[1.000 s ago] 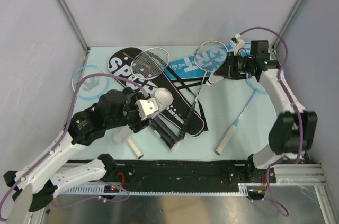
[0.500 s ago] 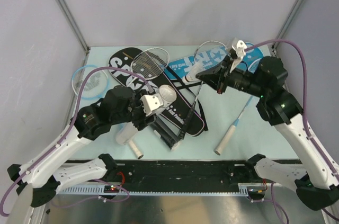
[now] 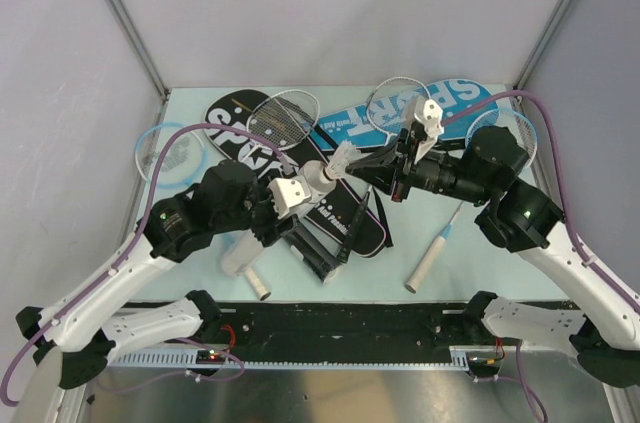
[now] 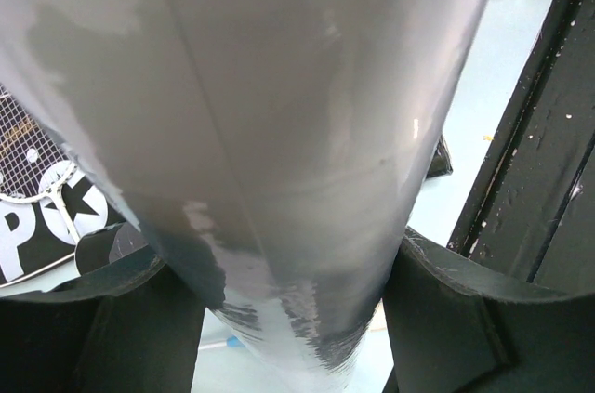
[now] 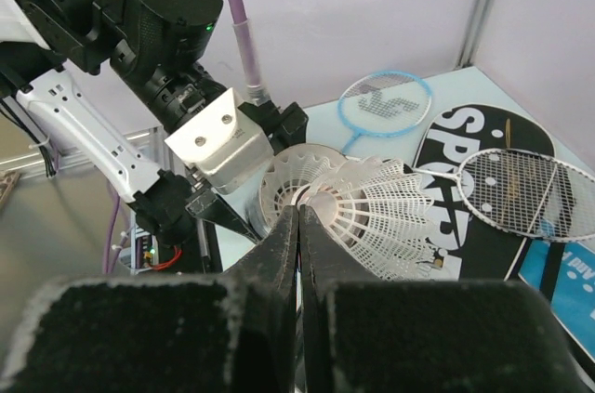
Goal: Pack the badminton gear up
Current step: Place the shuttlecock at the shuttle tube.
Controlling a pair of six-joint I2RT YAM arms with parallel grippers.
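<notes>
My left tool [image 3: 283, 201] has the tube [image 3: 240, 256] above the table [image 3: 380, 268], tilted, its mouth toward the middle. The shuttlecock [image 3: 342, 157], in my right tool [image 3: 356, 168], is right at that mouth. Below, a second tube [image 3: 318, 255] lies at the near end of the left cover [image 3: 232, 123], with a racket [image 3: 283, 115] on its far end. The other cover [image 3: 462, 98] lies behind right, and another racket [image 3: 168, 150] far left.

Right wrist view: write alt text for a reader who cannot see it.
The right gripper, shut, pinches a white shuttlecock just in front of the open mouth of a white tube held by the left gripper. Behind, on the table, lie a light-blue racket, a black SPORT cover and a silver racket.
</notes>
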